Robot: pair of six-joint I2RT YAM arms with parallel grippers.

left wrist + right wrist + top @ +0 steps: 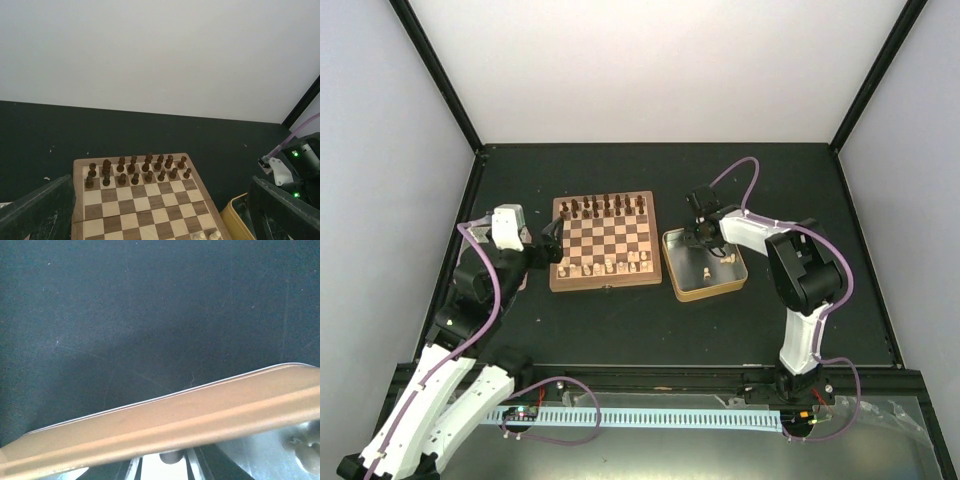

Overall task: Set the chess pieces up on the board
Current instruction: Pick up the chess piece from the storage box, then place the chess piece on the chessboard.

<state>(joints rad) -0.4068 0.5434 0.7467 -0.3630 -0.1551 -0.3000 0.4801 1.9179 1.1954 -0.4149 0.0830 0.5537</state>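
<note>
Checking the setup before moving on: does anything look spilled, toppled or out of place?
Nothing spilled or damaged. The dark chessmen stand in two far rows; the only strays are pale chess pieces in the tin beside the board.

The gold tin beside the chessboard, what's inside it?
At least two pale chess pieces lie loose on the shiny floor of the tin. The right gripper reaches into its far corner and hides whatever sits beneath it.
</note>
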